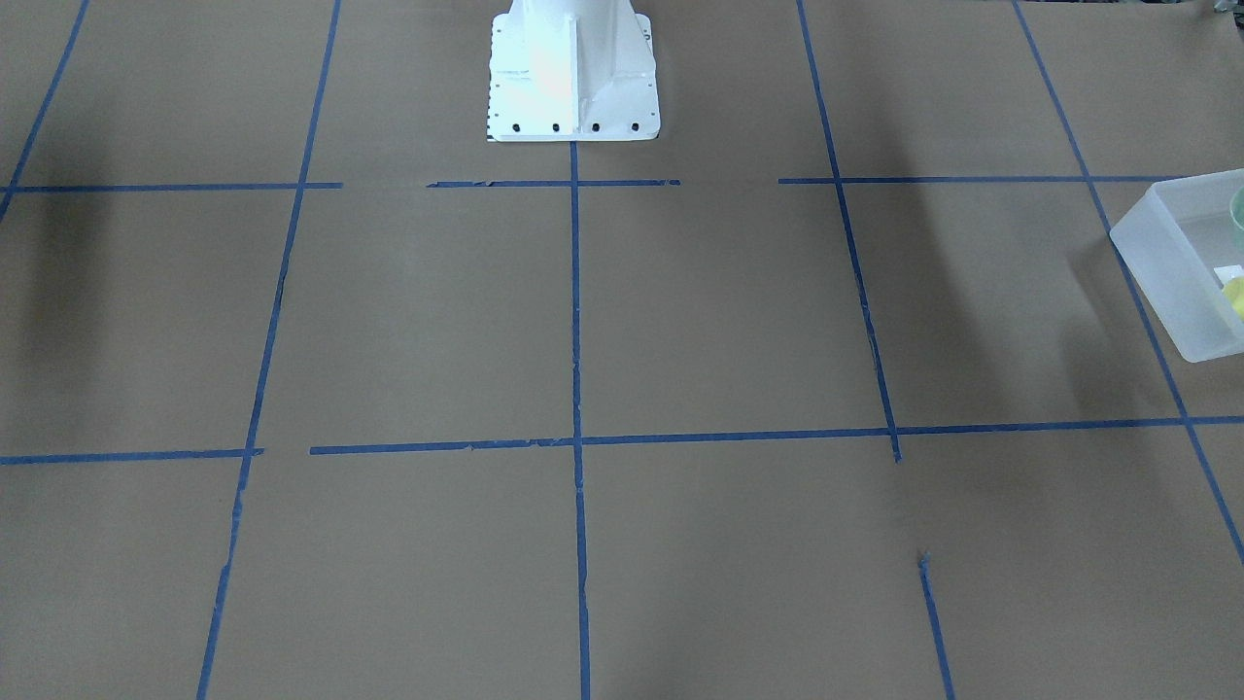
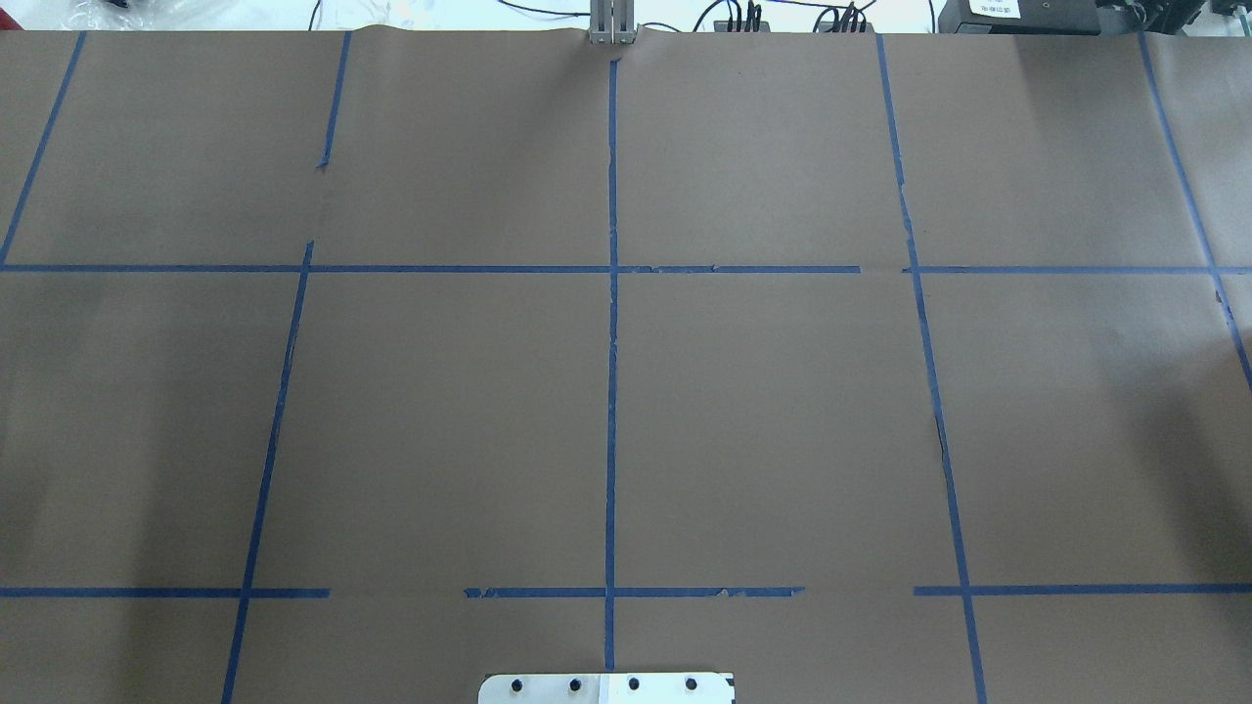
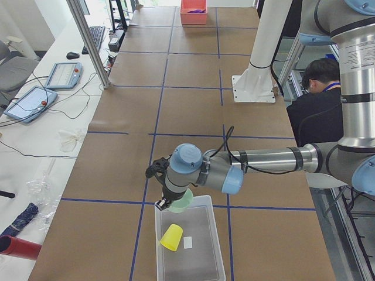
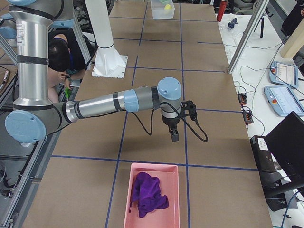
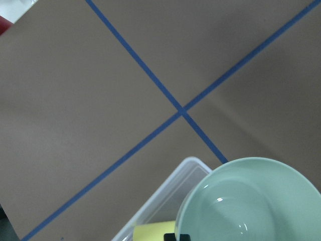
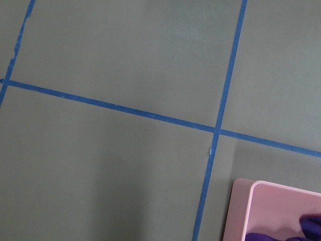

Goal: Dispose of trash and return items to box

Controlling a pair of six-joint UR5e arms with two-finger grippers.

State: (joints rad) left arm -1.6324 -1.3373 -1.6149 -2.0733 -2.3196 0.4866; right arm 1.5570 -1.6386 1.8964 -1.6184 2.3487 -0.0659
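Lying at the table's left end, the box [image 3: 202, 253] is this step's goal. Whether the right gripper [image 4: 174, 137], near the tray [image 4: 169, 167], is wide or narrow I cannot tell. The left gripper [image 3: 163, 204] pinches the bowl [image 3: 185, 201] by its rim above the box's inner end. Next, I judge, it must lower and release the bowl beside the cup [image 3: 171, 237] inside.

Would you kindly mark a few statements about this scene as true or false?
1. The yellow cup is inside the box. True.
2. The mint-green bowl rests on the table outside the box. False: the left gripper holds it over the box's end.
3. The purple cloth lies in the pink tray. True.
4. The right gripper reaches into the pink tray. False: it hangs over the table, apart from the tray.
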